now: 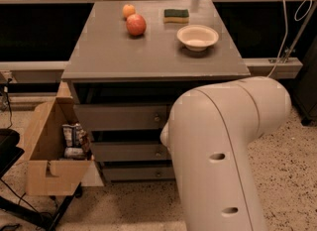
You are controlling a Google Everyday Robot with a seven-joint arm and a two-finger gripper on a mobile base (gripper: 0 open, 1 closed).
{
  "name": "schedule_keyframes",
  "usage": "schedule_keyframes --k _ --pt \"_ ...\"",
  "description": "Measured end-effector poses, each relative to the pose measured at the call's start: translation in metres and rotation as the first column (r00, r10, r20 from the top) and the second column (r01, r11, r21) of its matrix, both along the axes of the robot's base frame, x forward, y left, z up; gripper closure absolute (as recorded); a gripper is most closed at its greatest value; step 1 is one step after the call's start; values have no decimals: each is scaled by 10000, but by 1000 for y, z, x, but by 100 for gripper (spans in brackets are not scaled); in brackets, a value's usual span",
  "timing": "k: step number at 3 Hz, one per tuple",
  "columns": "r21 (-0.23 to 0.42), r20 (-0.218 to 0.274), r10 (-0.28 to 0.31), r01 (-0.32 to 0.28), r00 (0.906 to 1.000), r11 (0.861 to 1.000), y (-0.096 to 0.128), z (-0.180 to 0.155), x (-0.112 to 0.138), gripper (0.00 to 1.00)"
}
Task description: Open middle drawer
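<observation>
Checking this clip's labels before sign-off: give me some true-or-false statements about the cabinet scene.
1. The apple sits in the bowl. False: it lies on the tabletop, apart from the empty bowl.
2. The sponge lies beyond the bowl. True.
3. The middle drawer is pulled fully out. False: it looks shut.
4. A cardboard box stands beside the drawers. True.
5. The claw is gripping the middle drawer. False: the claw is out of view; only the white arm shows.
</observation>
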State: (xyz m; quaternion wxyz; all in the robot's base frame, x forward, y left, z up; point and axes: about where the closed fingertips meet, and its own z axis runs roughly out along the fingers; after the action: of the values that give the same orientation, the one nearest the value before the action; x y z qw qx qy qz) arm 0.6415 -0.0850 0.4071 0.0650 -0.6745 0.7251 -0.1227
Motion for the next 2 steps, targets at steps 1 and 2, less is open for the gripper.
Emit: schedule_keyframes --k 1,2 --pt "0 0 0 0 10000 10000 0 0 0 13" --pt "-1 -2 0 0 10000 10000 0 0 0 0"
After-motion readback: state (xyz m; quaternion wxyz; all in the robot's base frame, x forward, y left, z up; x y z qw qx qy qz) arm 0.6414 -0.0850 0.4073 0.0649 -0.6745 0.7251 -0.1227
